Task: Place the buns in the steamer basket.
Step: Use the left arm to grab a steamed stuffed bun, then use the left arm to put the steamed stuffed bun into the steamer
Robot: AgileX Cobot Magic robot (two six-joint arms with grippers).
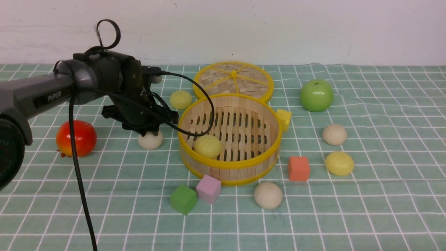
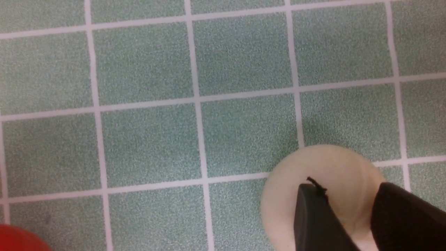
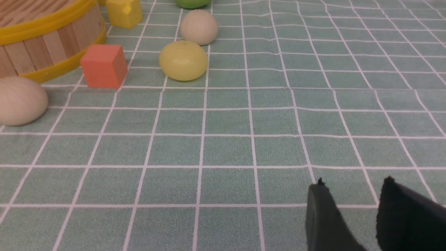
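Note:
The steamer basket (image 1: pixel 230 164) stands mid-table with one yellow bun (image 1: pixel 208 146) on its slats. My left gripper (image 1: pixel 150 132) (image 2: pixel 345 186) is down on a beige bun (image 1: pixel 150 141) (image 2: pixel 334 167) just left of the basket. Its fingers pinch the bun's top, and the bun rests on the cloth. Loose buns: yellow (image 1: pixel 180 99) behind the basket, beige (image 1: pixel 334 134) (image 3: pixel 198 26) and yellow (image 1: pixel 339 163) (image 3: pixel 183 60) on the right, beige (image 1: pixel 268 195) (image 3: pixel 21 101) in front. My right gripper (image 3: pixel 352 183) hangs open over bare cloth and does not show in the front view.
The woven lid (image 1: pixel 233 80) lies flat behind the basket. A red apple (image 1: pixel 76 138) lies far left, a green apple (image 1: pixel 316 95) back right. Yellow (image 1: pixel 284 118), orange (image 1: pixel 298 168), pink (image 1: pixel 208 188) and green (image 1: pixel 183 199) cubes ring the basket.

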